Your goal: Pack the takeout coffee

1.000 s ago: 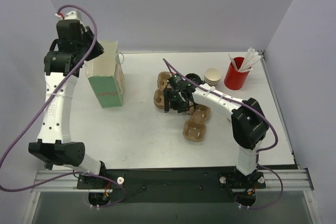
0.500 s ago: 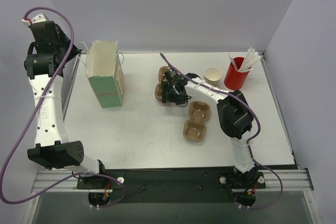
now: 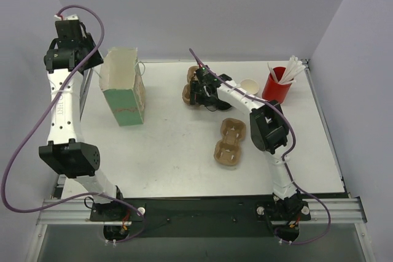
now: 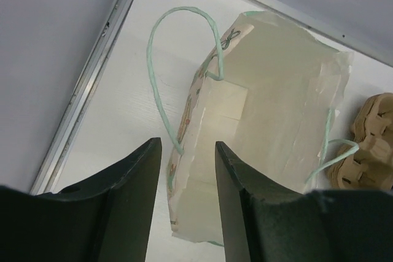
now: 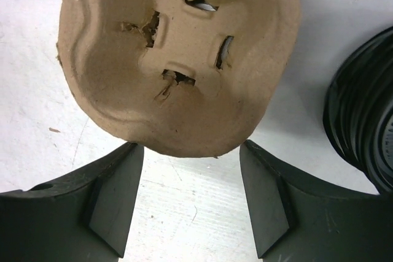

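Takeout coffee [image 5: 365, 127] ungrasped, beside right claw [image 5: 189, 151], apart at cup carrier [image 5: 178, 59]; left claw [image 4: 187, 145] apart over paper bag [image 4: 270, 90]; next: likely straddle it.

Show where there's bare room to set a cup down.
Bare: the middle strip between paper bag and near cup carrier, plus the near-right corner. Crowded: far side, where right end effector, far carrier, cup stack and red cup cluster.

Ahead of the left end effector [image 4: 187, 151], whose fingers [image 4: 132, 182] are black, the paper bag [image 4: 270, 127] is cream inside with pale green string handles [image 4: 161, 59]. Between the right end effector's [image 5: 190, 148] fingers, the cup carrier [image 5: 178, 59] is plain brown on the white table [image 5: 184, 213]. To its right is a stack of glossy black lids [image 5: 362, 108].
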You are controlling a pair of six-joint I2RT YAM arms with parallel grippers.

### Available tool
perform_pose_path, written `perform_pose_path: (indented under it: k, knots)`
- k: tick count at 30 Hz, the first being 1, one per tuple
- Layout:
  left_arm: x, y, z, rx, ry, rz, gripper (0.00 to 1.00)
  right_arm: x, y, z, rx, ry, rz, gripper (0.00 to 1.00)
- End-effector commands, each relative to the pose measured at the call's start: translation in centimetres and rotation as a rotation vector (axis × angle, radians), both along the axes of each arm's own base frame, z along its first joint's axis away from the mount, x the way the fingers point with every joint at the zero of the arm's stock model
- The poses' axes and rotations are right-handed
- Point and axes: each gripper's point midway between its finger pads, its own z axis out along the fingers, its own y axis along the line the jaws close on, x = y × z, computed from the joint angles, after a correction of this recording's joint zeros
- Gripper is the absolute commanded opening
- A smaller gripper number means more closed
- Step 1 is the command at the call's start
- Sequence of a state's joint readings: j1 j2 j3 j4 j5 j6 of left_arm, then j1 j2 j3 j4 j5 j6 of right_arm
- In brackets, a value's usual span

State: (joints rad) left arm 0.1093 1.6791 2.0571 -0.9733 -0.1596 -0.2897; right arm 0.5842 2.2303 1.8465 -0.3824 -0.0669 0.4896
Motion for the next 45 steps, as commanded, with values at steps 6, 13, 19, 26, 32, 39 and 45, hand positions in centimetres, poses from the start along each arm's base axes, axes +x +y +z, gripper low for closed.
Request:
perform_pose_path:
  k: [6, 13, 19, 26, 32, 39, 45]
  knots:
    - [1.8, 0.3, 0.5, 0.103, 0.024, -0.037, 0.5, -0.5, 0.7, 5.3, 0.029, -0.063, 0.032, 0.61]
    - [3.7, -0.4, -0.1, 0.158, 0.057, -0.079, 0.44, -2.7, 1.2, 9.3, 0.075, -0.109, 0.052, 0.61]
    - [4.3, -0.4, -1.6, 0.19, 0.105, -0.066, 0.43, -3.9, 1.4, 11.9, 0.126, -0.132, 0.059, 0.61]
    - [4.7, 0.1, -3.1, 0.214, 0.147, -0.054, 0.43, -4.7, 0.9, 13.4, 0.14, -0.154, 0.065, 0.61]
    - [4.9, 0.2, -5.2, 0.213, 0.198, -0.057, 0.43, -5.0, 0.5, 13.6, 0.143, -0.152, 0.065, 0.61]
    - [5.2, 0.4, -6.8, 0.21, 0.233, -0.051, 0.42, -5.1, 0.0, 13.6, 0.142, -0.151, 0.061, 0.61]
    - [5.1, 0.6, -8.0, 0.208, 0.258, -0.046, 0.37, -5.2, -0.8, 13.6, 0.144, -0.147, 0.046, 0.61]
